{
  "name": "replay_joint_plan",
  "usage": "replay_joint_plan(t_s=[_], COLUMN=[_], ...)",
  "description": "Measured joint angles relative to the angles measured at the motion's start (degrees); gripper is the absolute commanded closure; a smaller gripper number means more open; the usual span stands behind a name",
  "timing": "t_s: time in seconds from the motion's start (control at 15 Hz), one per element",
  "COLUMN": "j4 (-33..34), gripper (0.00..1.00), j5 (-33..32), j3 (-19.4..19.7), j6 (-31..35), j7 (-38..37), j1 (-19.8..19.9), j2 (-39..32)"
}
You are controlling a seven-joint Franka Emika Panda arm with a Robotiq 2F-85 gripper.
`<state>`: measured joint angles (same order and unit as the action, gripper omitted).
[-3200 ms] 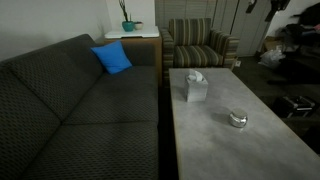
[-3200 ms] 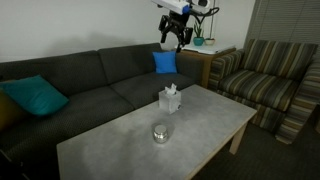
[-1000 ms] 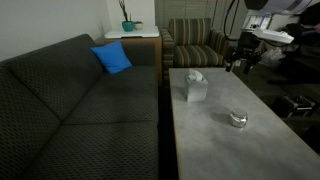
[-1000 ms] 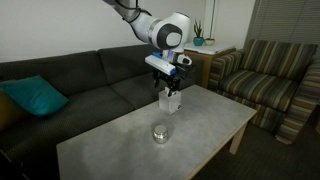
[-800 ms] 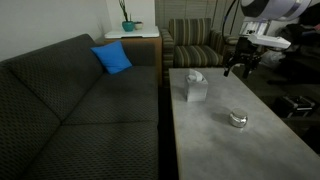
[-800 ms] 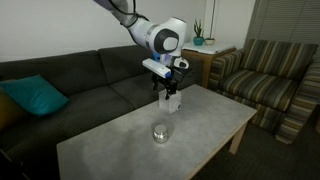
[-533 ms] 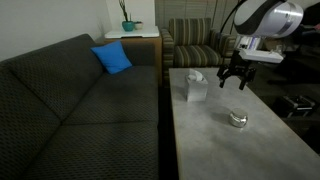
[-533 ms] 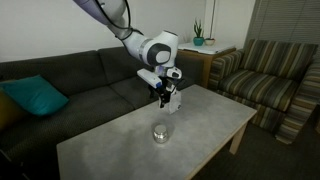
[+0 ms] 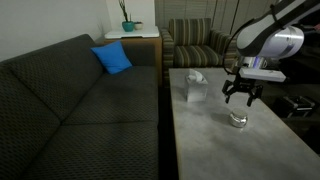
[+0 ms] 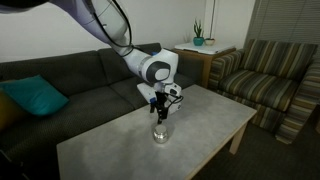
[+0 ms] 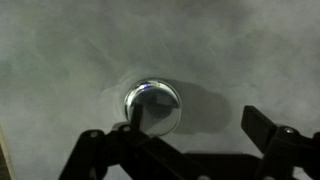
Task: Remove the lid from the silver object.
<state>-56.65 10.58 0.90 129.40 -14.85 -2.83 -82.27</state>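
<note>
- The gripper hangs right of centre in an exterior view, just above the silver object, its jaws spread wide and holding nothing.
- In the wrist view the two dark fingers fill the lower corners; the silver object lies at mid-frame, apart from them.
- The lid sits on the silver object, shiny and domed.
- The silver object rests on the pale grey table, at mid-frame, directly under the gripper.
- A tissue box stands on the table, up and left of the silver object, well apart.
- A blue cushion lies on the dark sofa at upper left.
</note>
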Motion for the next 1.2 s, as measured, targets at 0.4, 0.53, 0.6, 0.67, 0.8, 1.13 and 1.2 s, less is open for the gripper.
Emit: replay_joint_plan(t_s=[0.4,0.53,0.6,0.67,0.8,1.13,1.2], j4=[1.68,1.85,1.90,1.93,1.93,1.73,1.57], gripper=[0.00,0.00,0.00,0.00,0.00,0.00,0.00], j5=[-0.96,-1.10,-1.10,-1.10,-1.10,-5.85,-6.61], j3=[0.58,0.24,0.10,0.02,-0.01,1.19,1.38], j6=[0.63,0.28,0.24,0.22,0.26,4.33,5.19], j7=[-1.05,0.95,1.44,1.69,1.71,2.56,3.14], j1=[1.87,2.46,2.65,2.75,2.73,1.67,1.64], j2=[-2.26,-2.24,-2.22,-2.22,-2.22,-2.23,-2.24])
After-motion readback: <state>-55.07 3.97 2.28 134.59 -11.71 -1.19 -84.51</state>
